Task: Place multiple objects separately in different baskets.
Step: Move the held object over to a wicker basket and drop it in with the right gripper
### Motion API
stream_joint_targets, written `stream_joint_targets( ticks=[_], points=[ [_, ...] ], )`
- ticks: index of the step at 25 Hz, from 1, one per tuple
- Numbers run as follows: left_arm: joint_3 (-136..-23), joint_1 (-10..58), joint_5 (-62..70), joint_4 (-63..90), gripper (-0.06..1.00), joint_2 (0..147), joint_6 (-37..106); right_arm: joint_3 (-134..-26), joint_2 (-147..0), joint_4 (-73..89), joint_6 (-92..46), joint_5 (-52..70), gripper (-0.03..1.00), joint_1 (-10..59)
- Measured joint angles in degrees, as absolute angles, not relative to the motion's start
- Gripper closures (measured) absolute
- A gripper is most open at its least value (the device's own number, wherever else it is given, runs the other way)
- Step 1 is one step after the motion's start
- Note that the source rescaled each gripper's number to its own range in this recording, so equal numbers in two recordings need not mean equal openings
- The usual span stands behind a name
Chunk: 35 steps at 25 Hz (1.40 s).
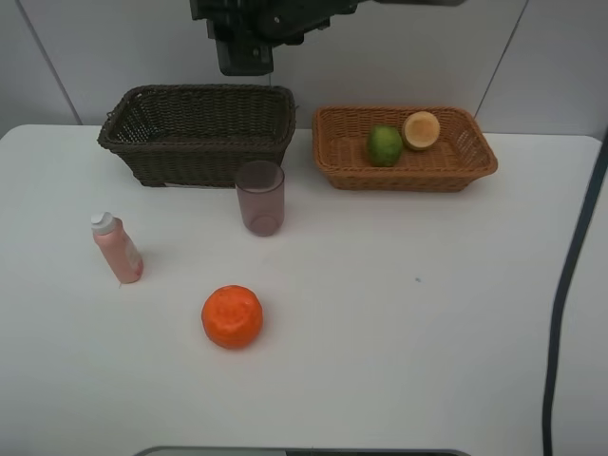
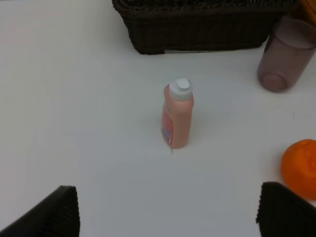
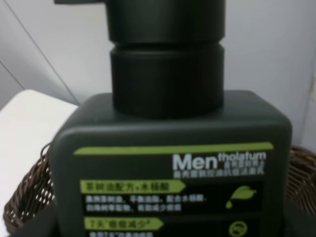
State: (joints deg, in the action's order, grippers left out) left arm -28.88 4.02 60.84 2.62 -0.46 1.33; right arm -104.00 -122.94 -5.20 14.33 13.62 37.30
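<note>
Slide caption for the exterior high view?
A dark pump bottle held over the dark basket; lime and yellowish fruit in the tan basket; cup, pink bottle, orange on the table.

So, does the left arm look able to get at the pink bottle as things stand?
Probably yes. The left gripper is open and empty, facing the pink bottle, which stands upright alone on the table; the cup and orange sit well apart from it.

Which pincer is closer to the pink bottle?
Left. The left pincer hangs open facing the pink bottle; the right pincer is far off above the dark basket, gripping a dark bottle.
</note>
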Motion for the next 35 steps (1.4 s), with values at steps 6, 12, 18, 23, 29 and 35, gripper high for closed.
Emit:
stream_joint_targets(
  ticks=[6,12,18,23,29,35],
  points=[
    [-28.88,4.02,60.84,2.62,0.03,-0.46,1.33,-103.00,-127.57,-5.20,14.33,4.65,0.75,37.30],
    [-28.88,4.02,60.84,2.62,0.03,-0.46,1.33,-102.90,-132.87,-5.20,14.33,-0.41,0.75,37.30],
    [-28.88,4.02,60.84,2.62,0.03,-0.46,1.33,-102.90,-136.21,-5.69,14.33,-6.84,0.75,37.30],
    [-28.88,4.02,60.84,2.62,0.03,-0.46,1.33,-102.90,-137.81,-6.47,14.33,-10.49,0.75,37.24],
    [-28.88,4.02,60.84,2.62,0.03,-0.46,1.33,-102.90,-140.57,-6.47,14.33,-12.57,0.75,36.42],
    [-28.88,4.02,60.84,2.62,0.03,-0.46,1.33,-102.90,-141.15,-6.47,14.33,-12.95,0.75,35.87]
  ],
)
